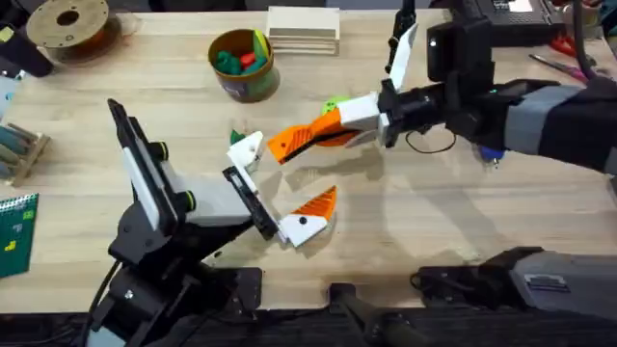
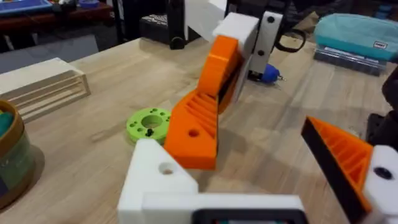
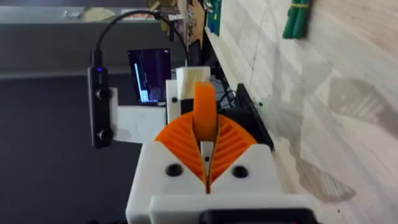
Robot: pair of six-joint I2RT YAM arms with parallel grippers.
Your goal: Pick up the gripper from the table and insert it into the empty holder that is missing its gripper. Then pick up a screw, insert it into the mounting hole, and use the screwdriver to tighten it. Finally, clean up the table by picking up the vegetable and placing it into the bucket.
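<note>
The loose orange gripper [image 1: 289,143] hangs tilted over the table [image 1: 434,231], my right gripper [image 1: 333,125] shut on its upper end. In the left wrist view the orange gripper [image 2: 198,127] has its lower end just above the bare white holder [image 2: 155,177]. That holder [image 1: 247,149] is one finger of my open left gripper [image 1: 284,178]; the other finger carries an orange tip [image 1: 318,204]. The dark-green vegetable [image 1: 236,135] lies next to the holder. The bucket [image 1: 244,63] stands behind. Part of the blue screwdriver [image 2: 270,73] lies under the right arm.
A lime-green ring [image 2: 148,123] lies on the table just behind the orange piece. A wooden rack [image 1: 304,29] and a brown spool [image 1: 67,24] stand at the back. A green card [image 1: 14,226] is at the left edge, scissors [image 1: 569,48] at the far right.
</note>
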